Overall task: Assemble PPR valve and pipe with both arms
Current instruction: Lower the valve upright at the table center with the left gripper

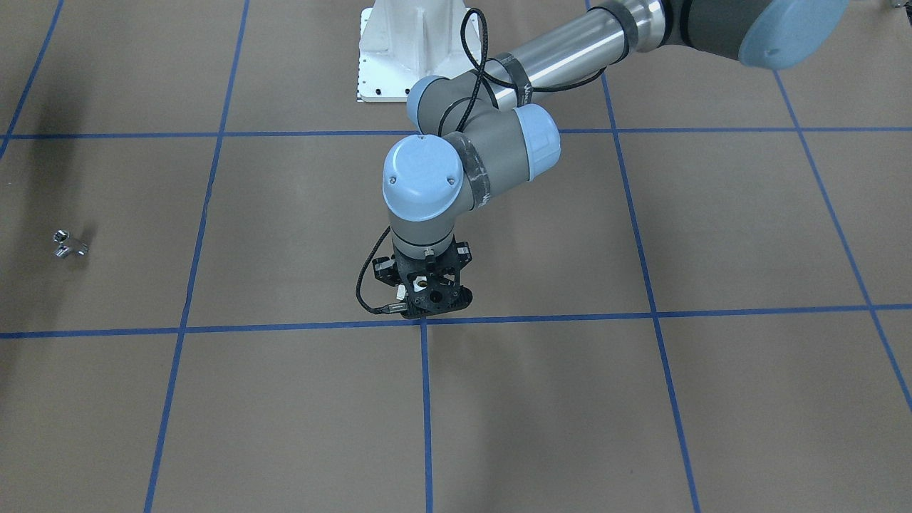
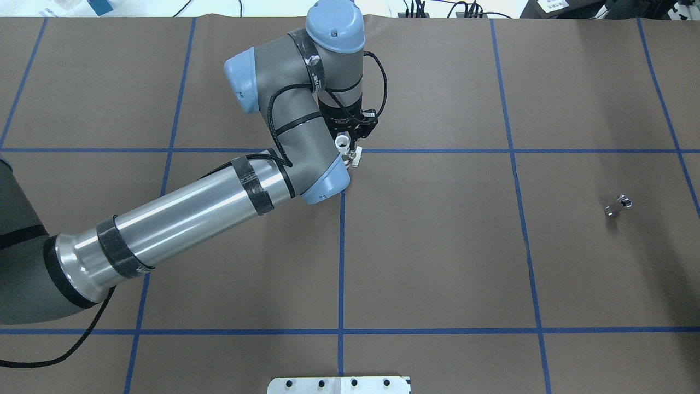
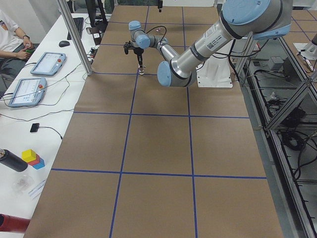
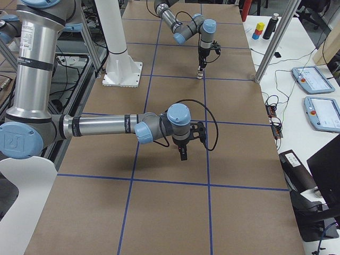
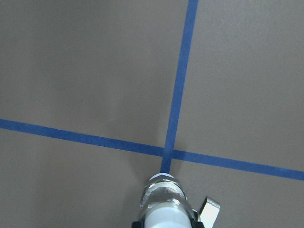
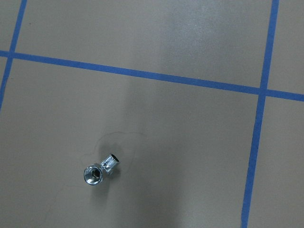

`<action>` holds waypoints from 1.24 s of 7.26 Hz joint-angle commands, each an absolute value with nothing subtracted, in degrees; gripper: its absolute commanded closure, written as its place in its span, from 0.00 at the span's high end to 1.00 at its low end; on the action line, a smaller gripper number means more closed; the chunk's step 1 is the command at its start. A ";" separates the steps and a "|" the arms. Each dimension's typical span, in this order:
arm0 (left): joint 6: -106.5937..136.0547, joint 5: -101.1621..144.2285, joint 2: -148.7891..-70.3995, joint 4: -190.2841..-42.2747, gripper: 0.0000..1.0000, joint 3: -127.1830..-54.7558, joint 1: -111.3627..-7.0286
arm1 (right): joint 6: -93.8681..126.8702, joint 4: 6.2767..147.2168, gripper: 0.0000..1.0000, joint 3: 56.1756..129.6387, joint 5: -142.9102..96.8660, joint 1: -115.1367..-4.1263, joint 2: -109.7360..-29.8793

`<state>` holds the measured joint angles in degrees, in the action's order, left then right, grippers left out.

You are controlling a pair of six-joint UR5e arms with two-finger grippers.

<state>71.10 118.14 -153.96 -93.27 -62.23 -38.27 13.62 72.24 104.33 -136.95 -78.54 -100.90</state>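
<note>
fingers, left: the black fingers [image 1: 456,296] of the left gripper [image 2: 348,145] point down and pinch the valve [image 5: 164,209] from two sides.
fingers, right: the right gripper [image 4: 183,153] shows large in the right side view; cannot tell whether they are spread or pressed together.
valve: upright in the grip, upper centre of the overhead view, one white ring end facing up and the small white lever sticking out to the lower right. in the left wrist view it sits at bottom centre, over a crossing of two blue tape lines [image 5: 180,80]. cannot tell whether it touches the table [image 2: 437,246].
pipe [image 2: 618,206]: lies alone on its side on the brown table, at the right middle of the overhead view and lower left of the right wrist view, well apart from the valve.
left arm [image 2: 186,219]: enters from the lower left of the overhead view, wrist bent at upper centre.
right arm [image 4: 101,126]: stretched across the middle of the right side view, gripper pointing down above the table.
</note>
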 commanded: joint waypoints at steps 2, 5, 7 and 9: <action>71.10 117.86 -153.90 -93.43 0.04 -62.23 -38.14 | 13.62 72.25 1.00 104.33 -136.93 -78.49 -100.81; 71.10 117.60 -153.72 -93.43 0.55 -62.31 -37.88 | 13.62 72.25 1.00 104.33 -136.93 -78.40 -100.81; 71.28 117.51 -153.81 -93.43 0.63 -62.40 -37.88 | 13.62 72.25 1.00 104.33 -136.93 -78.49 -100.81; 72.42 117.51 -153.63 -93.08 0.73 -65.28 -37.97 | 13.71 72.25 1.00 104.33 -136.85 -78.40 -100.72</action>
